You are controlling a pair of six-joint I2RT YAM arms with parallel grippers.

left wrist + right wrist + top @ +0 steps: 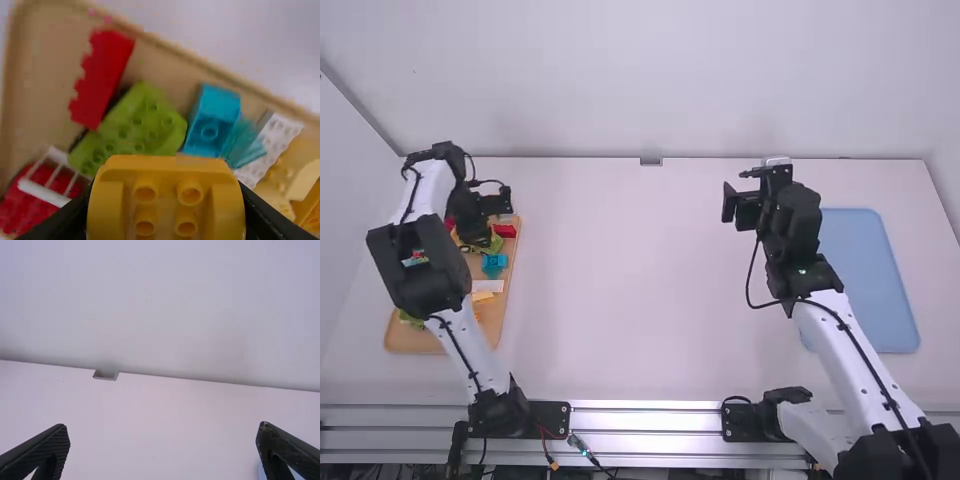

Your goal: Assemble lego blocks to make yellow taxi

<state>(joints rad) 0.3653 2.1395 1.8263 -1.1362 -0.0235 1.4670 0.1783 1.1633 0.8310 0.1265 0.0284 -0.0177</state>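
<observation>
At the left of the tabletop [610, 290], the tan tray [438, 340] lay with its long axis running away from the arm bases. It contained a red block [102, 75], a green block [142, 120], a blue block [212, 120], a white block [272, 145] and yellow pieces [285, 185]. The left gripper [490, 215] was over the tray's far part, its jaws closed on a yellow block [167, 192]. The block's visible face spanned from finger to finger, studs between; its true long axis could not be confirmed, nor could contact with the blocks below. The next step probably required carrying it rightward to the mid-tabletop. The left arm [465, 350] was nearer.

Well apart to the right, the right gripper [162, 428] had its jaws wide, holding nothing. Right of it lay the blue tray [870, 270].
</observation>
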